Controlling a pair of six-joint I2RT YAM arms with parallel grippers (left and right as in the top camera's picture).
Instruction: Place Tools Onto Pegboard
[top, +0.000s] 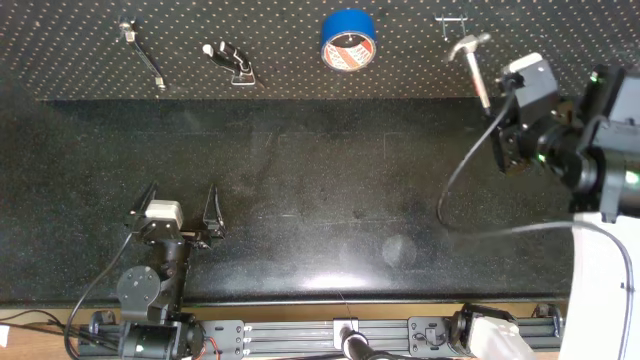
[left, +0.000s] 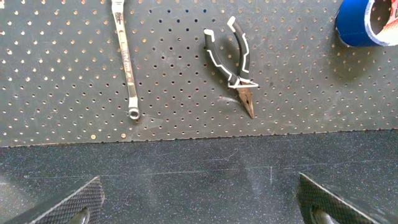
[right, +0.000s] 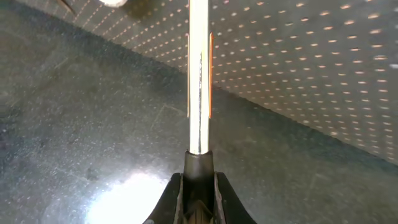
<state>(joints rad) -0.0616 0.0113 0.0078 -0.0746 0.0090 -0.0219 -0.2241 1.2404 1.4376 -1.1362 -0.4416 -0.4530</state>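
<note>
Clenching my right claw (right: 199, 186) on the hammer (right: 199, 74) by its handle, I hold its head out at the pegboard (right: 311, 56). My left claw (left: 199, 208) hangs released above the counter (left: 199, 165), with the wrench (left: 126, 62) and pliers (left: 231, 59) hanging on the pegboard beyond.

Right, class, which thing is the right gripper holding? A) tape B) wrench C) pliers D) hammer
D: the right gripper is shut on the handle of the hammer, while the wrench, pliers and tape hang on the pegboard.
</note>
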